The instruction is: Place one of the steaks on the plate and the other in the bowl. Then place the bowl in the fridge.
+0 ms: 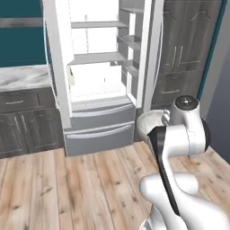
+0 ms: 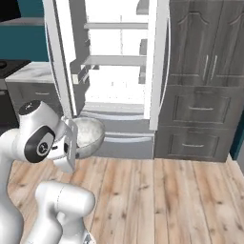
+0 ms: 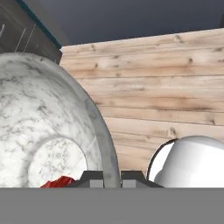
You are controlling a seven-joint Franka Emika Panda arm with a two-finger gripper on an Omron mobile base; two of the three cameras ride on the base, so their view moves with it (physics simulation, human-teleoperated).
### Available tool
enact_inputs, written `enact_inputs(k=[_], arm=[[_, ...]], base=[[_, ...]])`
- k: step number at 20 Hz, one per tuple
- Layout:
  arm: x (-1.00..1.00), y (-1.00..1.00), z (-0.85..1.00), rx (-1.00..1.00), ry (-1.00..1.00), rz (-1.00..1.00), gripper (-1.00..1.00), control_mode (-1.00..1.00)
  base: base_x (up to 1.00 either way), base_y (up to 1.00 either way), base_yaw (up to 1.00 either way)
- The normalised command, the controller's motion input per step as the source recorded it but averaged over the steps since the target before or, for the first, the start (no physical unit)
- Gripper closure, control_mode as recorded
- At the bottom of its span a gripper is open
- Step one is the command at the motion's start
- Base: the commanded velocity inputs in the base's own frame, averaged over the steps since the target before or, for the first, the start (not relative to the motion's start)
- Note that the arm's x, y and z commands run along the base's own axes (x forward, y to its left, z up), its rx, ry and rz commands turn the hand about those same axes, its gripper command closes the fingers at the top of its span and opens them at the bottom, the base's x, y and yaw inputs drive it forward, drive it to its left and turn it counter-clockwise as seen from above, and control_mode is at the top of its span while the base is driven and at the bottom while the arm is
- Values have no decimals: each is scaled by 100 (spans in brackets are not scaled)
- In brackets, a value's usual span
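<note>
The claw point(image 3: 112, 177) is pinched on the rim of the bowl point(image 3: 48, 127): in the hand view one dark fingertip sits inside the wall and the other outside it, with the grey rim running up between them. A rim grip suits this vessel, since the bowl is far wider than the claw can span; clamping the thin wall is the practical hold.

A red steak point(image 3: 59, 181) lies at the bottom of the marbled interior, near the fingertips. Its position low in the bowl suggests the bowl is carried close to level, so the contents stay seated.

In the left base view the bowl point(image 1: 150, 123) is held in the air just in front of the arm's upper joints, above the wooden floor point(image 1: 81, 184) and to the right of the fridge point(image 1: 96, 130). In the right base view the bowl point(image 2: 88, 136) hangs beside the arm's wrist, level with the fridge's lower drawers.

The fridge door stands open, exposing the white shelves point(image 1: 96, 57). This gives a clear path to the interior. The bowl is near the fridge but well outside the compartment and lower than the shelves.

Judgement: the steak is loaded and the transfer step is in hand. The bowl must be raised and carried forward onto a shelf. A one-sided rim grip may let the bowl tilt.
</note>
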Motion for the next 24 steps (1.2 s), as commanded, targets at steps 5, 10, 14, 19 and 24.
enact_inputs(k=[5,10,14,19,24], arm=[[0,0,0,0,0,0,100,100],[0,0,0,0,0,0,100,100],[0,0,0,0,0,0,100,100],[0,0,0,0,0,0,100,100],[0,0,0,0,0,0,100,100]], base=[[56,31,19],[97,-54,14],[97,-35,31],[58,0,28],[25,-12,-6]])
